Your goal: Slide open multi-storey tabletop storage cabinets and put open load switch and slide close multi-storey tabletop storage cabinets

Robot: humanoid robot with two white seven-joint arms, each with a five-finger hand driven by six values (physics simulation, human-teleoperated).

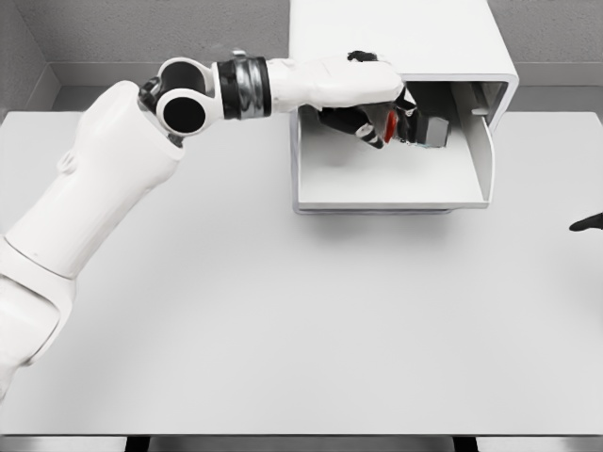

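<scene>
Placing step: left robot hand grasped load switch inside open cabinet drawer, at desk 12 o'clock. Next likely: release, withdraw, slide drawer closed. Right robot hand at 3 o'clock edge, finger state unclear.

Simulated lab: bare white table, grey walls

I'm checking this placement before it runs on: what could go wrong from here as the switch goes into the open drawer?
1. The left hand holds the load switch near the drawer's back right corner; it may knock the cabinet's front edge just above.
2. The fingers hide much of the switch, so it could land tilted.
3. Closing the drawer before the forearm withdraws could trap it.
</scene>
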